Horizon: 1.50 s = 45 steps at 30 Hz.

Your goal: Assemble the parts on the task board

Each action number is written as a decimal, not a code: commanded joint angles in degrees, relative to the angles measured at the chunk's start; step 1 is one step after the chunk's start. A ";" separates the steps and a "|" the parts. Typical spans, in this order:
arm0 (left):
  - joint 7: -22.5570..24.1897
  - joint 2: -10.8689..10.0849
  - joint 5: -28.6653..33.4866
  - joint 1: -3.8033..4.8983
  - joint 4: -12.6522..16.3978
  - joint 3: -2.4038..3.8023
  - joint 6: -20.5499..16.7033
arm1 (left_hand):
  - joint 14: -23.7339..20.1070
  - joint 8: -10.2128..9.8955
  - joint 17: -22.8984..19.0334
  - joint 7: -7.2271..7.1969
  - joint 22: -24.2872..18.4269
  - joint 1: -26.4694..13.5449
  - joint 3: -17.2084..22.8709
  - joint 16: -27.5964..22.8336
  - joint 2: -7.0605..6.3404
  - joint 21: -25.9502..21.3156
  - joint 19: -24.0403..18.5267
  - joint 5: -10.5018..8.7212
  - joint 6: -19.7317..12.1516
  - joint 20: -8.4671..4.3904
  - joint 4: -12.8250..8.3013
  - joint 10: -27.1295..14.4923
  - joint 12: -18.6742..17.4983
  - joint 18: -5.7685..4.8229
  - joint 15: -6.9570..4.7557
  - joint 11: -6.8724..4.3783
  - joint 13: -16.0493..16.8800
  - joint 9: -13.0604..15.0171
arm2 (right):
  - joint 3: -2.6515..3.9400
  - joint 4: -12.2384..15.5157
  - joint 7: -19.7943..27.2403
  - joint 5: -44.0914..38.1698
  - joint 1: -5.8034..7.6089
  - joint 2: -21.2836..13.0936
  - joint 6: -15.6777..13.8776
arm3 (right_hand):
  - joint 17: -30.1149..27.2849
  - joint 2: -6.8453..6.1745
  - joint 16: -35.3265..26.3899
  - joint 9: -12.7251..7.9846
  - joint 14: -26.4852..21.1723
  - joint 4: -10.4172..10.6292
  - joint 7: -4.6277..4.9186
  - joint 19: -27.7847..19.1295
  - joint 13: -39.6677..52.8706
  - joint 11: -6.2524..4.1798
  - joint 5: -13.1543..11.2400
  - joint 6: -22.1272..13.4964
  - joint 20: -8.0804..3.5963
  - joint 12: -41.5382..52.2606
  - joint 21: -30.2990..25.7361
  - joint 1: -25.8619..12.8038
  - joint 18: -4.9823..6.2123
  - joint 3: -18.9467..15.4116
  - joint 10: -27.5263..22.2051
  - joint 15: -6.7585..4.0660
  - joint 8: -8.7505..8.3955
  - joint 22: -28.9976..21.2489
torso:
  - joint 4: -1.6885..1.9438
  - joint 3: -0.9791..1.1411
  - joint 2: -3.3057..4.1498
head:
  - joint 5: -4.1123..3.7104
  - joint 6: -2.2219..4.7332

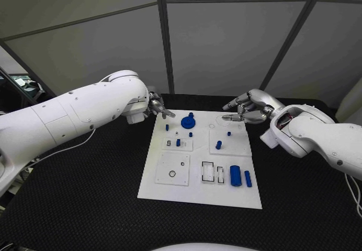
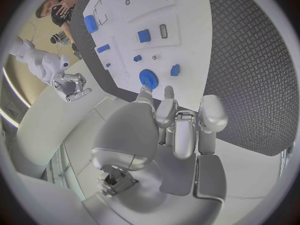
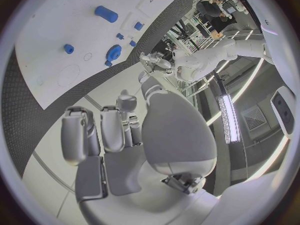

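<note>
The white task board (image 1: 200,193) lies in the middle of the black table. A blue gear (image 1: 188,122) sits near its far edge, with small blue pegs (image 1: 218,145) standing in front of it on the raised plates. A blue cylinder (image 1: 235,175) and a blue bar (image 1: 247,179) lie at the near right. My left hand (image 1: 156,106) hovers over the board's far left corner, holding nothing, fingers loosely bent. My right hand (image 1: 247,111) hangs over the far right corner, also holding nothing. The left wrist view has the gear (image 2: 148,78) just past my fingertips (image 2: 167,92).
Rectangular slots (image 1: 206,171) and a round hole (image 1: 172,173) open in the board's near plates. Black textured mat (image 1: 75,198) surrounds the board on all sides. Grey partition walls (image 1: 218,47) stand behind the table's far edge.
</note>
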 commanded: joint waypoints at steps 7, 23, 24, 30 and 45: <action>1.26 2.75 0.10 0.36 -5.92 -1.41 5.66 | 5.06 -0.66 12.16 0.30 -0.01 -0.18 -0.72 -0.30 0.67 -0.35 -0.23 -0.25 0.94 0.21 0.66 0.04 0.01 -1.14 0.48 0.43 4.82 -1.07 | 0.04 -0.01 0.47 -0.11 0.11 0.20 0.28 | -0.05 0.07 -0.22 -0.07 1.47 -0.15 0.01 -0.09 -0.09 0.02 0.29 0.42 -0.46 -0.04 -0.25 -0.57 0.87 -0.14 0.37 -0.55 -0.37 4.32 | -0.01 -0.06 0.02 | 0.07 -0.17; 2.15 5.81 0.10 0.17 -10.72 -2.24 6.99 | 5.13 -0.84 12.36 0.25 0.19 -0.80 -1.22 -0.11 0.90 -0.32 -0.09 -0.63 1.44 0.25 1.25 0.09 0.16 -1.16 0.49 0.41 4.96 -1.62 | 0.04 -0.11 0.55 -0.11 0.10 0.50 0.35 | 0.01 0.11 -0.22 -0.09 1.49 -0.13 0.01 -0.06 -0.11 0.02 0.30 0.42 -0.46 -0.04 -0.24 -0.75 0.86 -0.17 0.36 -0.55 -0.43 4.36 | 0.00 0.01 0.00 | 0.16 -0.23; 2.12 5.96 0.10 0.14 -10.88 -2.27 7.07 | 5.14 -0.84 12.38 0.24 0.20 -0.80 -1.22 -0.09 0.91 -0.32 -0.08 -0.63 1.45 0.25 1.25 0.10 0.17 -1.16 0.49 0.41 4.96 -1.63 | 0.04 -0.12 0.55 -0.11 0.10 0.52 0.36 | 0.01 0.11 -0.22 -0.09 1.49 -0.13 0.01 -0.06 -0.11 0.02 0.30 0.42 -0.46 -0.04 -0.24 -0.75 0.86 -0.17 0.36 -0.55 -0.43 4.36 | 0.02 0.02 0.00 | 0.13 -0.23; 2.05 6.73 0.10 -0.01 -11.77 -2.47 7.87 | 5.17 -0.79 12.47 0.15 0.22 -0.66 -1.18 -0.01 1.12 -0.33 -0.07 -0.68 1.75 0.26 1.21 0.13 0.24 -1.16 0.48 0.35 5.01 -1.72 | 0.04 -0.17 0.56 -0.11 0.10 0.64 0.40 | 0.01 0.11 -0.22 -0.09 1.49 -0.13 0.01 -0.06 -0.11 0.02 0.30 0.42 -0.46 -0.04 -0.24 -0.75 0.86 -0.17 0.36 -0.55 -0.43 4.36 | 0.03 -0.01 -0.02 | 0.12 -0.27; 2.06 7.33 0.10 -0.23 -13.01 -2.62 8.87 | 5.18 -0.86 12.53 0.01 0.26 0.59 -0.93 0.05 1.56 -0.40 -0.07 -0.42 2.26 0.21 0.47 0.18 0.36 -1.14 0.41 0.23 5.15 -2.11 | 0.05 0.03 0.52 -0.11 0.10 0.59 0.41 | 0.05 0.16 -0.20 -0.09 1.51 -0.17 0.01 -0.04 -0.15 0.02 0.32 0.42 -0.46 -0.07 -0.24 -0.76 0.86 -0.14 0.34 -0.55 -0.46 4.37 | 0.08 0.00 0.00 | 0.08 -0.43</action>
